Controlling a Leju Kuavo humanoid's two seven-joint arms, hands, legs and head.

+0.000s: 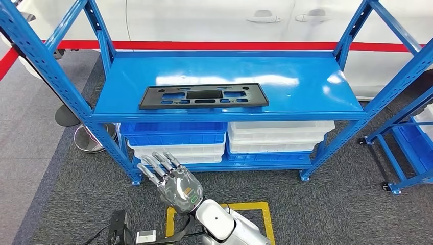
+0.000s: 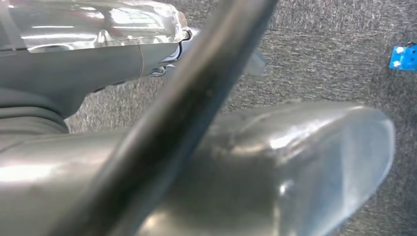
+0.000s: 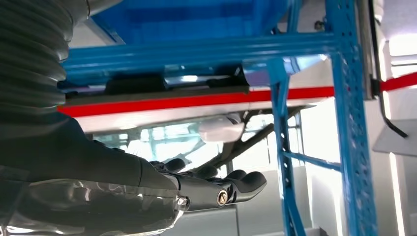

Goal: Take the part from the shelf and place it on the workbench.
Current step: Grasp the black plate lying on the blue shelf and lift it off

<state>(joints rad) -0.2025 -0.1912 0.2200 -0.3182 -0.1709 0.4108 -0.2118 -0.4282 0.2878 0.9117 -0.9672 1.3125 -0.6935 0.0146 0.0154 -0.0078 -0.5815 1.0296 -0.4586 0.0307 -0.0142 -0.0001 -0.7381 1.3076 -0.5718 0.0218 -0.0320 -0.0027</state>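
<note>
Head view: the part (image 1: 204, 96) lies flat on the blue shelf (image 1: 306, 81), untouched. It looks light, stiff, thin plastic; take it by a long edge. One robot hand (image 1: 171, 178), below the shelf, has fingers spread and holds nothing

Part (image 1: 204, 96): black plastic, matt, lying beyond the robot hand (image 1: 171, 182). Shelf (image 1: 316, 84): blue painted metal, glossy, with reflections; uprights perforated. Bins (image 1: 280, 133) below it: smooth plastic, white and blue. Robot hand: silver metal, polished, with a clear glossy cover. Floor (image 1: 327, 204) beneath the hand: grey carpet, rough.
</note>
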